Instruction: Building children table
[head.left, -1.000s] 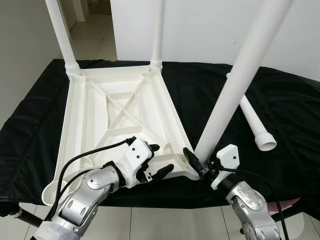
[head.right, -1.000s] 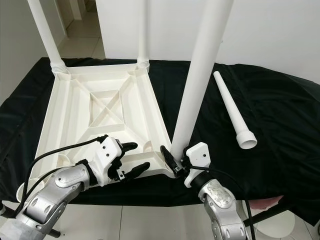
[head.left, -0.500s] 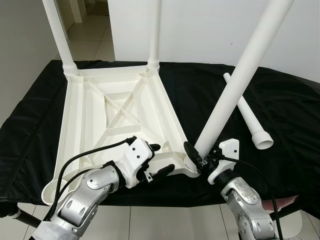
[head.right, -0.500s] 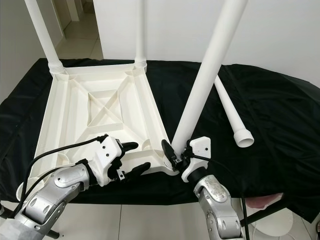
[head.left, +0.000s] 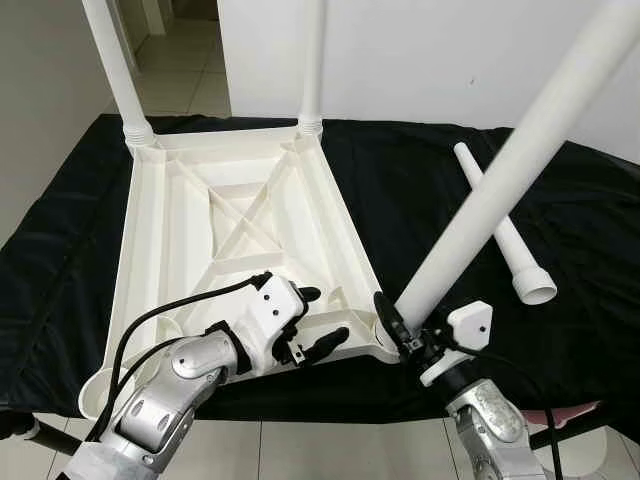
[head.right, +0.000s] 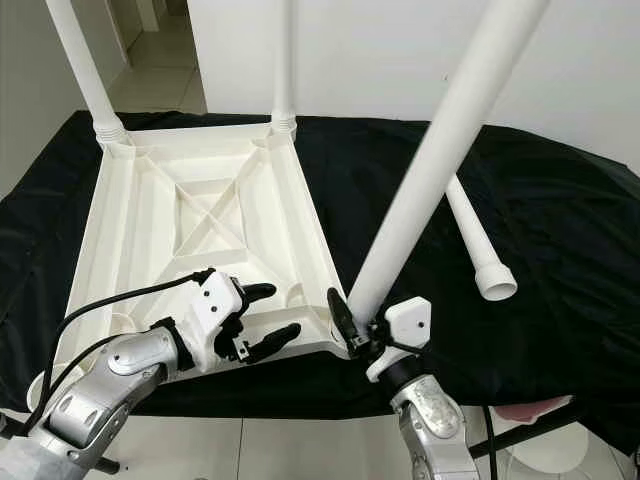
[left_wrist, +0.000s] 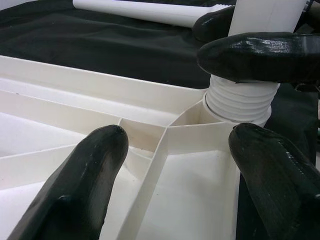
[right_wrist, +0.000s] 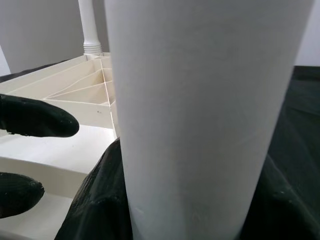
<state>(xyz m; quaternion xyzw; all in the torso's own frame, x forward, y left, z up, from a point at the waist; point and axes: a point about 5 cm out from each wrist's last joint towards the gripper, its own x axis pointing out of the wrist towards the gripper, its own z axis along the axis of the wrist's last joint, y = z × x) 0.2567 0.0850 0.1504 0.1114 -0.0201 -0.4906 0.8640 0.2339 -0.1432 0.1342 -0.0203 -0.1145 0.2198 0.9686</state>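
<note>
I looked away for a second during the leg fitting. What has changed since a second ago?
The right gripper has tipped the table leg it clamps further toward the robot's right, its threaded end still at the corner socket. The left gripper stays open on the tabletop; the spare leg lies untouched.

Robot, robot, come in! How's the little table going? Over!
Right gripper shut on tilted leg at near corner socket. Left gripper open, steadying upturned tabletop. Spare leg lies on the black cloth.
</note>
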